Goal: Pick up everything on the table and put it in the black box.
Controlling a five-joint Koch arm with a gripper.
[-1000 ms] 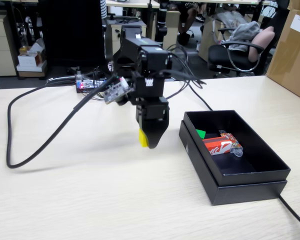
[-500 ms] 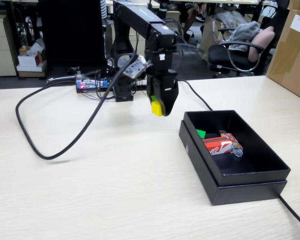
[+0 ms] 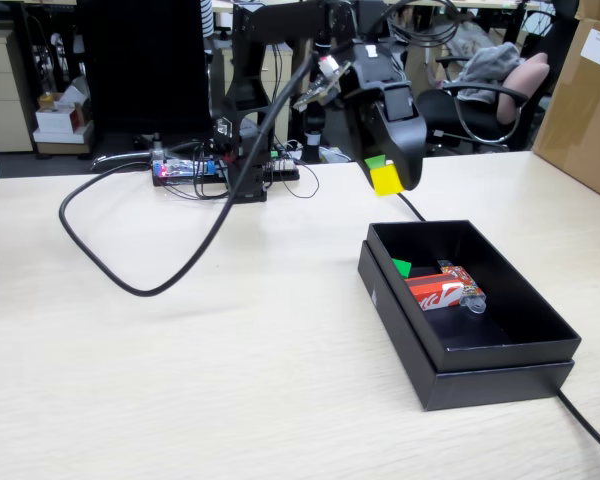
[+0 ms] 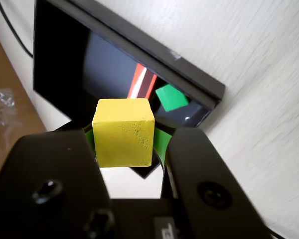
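- My pincer [image 3: 388, 178] is clamped on the small yellow cube [image 4: 123, 132], held in the air above the pale wood-grain counter [image 3: 180, 370], just beyond the far left corner of the shallow matte black cardboard box [image 3: 540, 345].
- Inside that box lie the small green cube [image 3: 401, 267] and the flat red packet with a white swirl [image 3: 435, 293].

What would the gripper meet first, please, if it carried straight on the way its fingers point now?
Probably the black box: the gripper, holding the yellow cube, points down at its far end, though depth is unclear.
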